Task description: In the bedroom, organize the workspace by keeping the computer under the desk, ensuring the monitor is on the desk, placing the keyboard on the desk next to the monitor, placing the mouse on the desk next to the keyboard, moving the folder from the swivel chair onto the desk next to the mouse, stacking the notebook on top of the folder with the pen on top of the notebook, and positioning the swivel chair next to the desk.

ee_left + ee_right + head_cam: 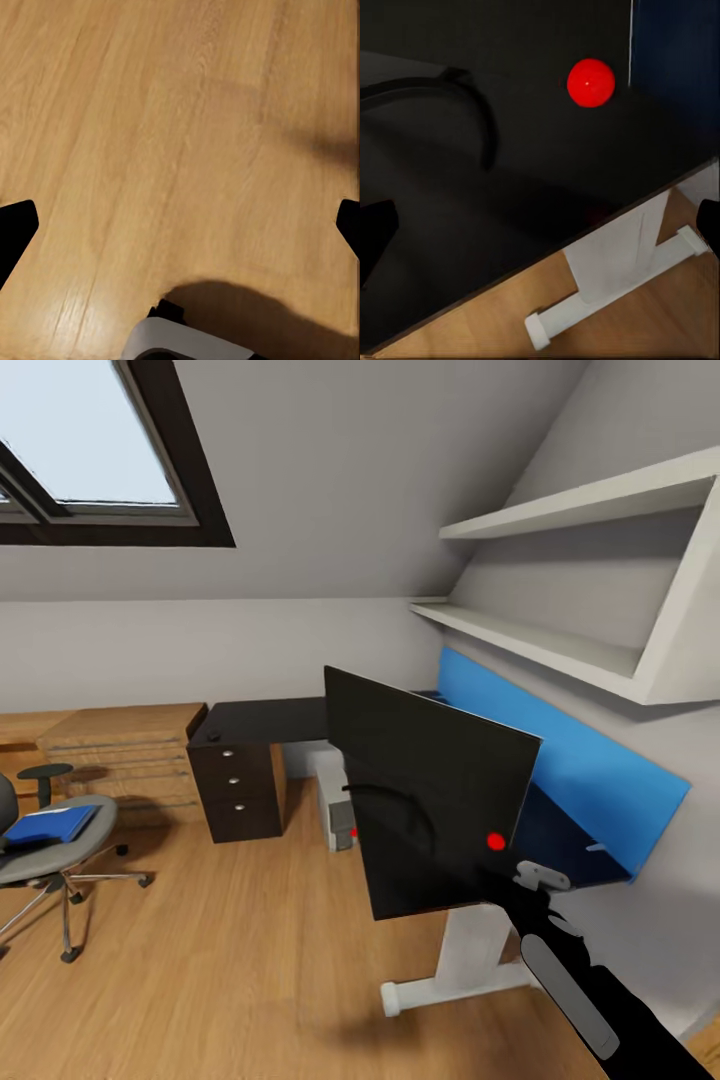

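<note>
The monitor (420, 760) stands upright over the near end of the desk (265, 718), black front toward me. Its front blends into the glossy top, so I cannot tell whether the curved foot (480, 112) rests on the desk. A red dot (591, 82) glows near its lower corner. My right gripper (522, 872) is right in front of that corner, open (540, 232), fingers spread wide. My left gripper (180, 225) hangs open over bare wood floor. The blue folder (45, 825) lies on the swivel chair (60, 860) at far left. The computer (338, 810) stands under the desk. The small dark mouse (213, 737) sits on the desk's far left end.
Dark drawers (238, 790) carry the desk's left end, and a white leg (468, 955) its near end. A blue back panel (570, 760) runs along the right wall under white shelves (560, 645). A light-wood dresser (120, 750) stands beyond the chair. Open floor lies between chair and desk.
</note>
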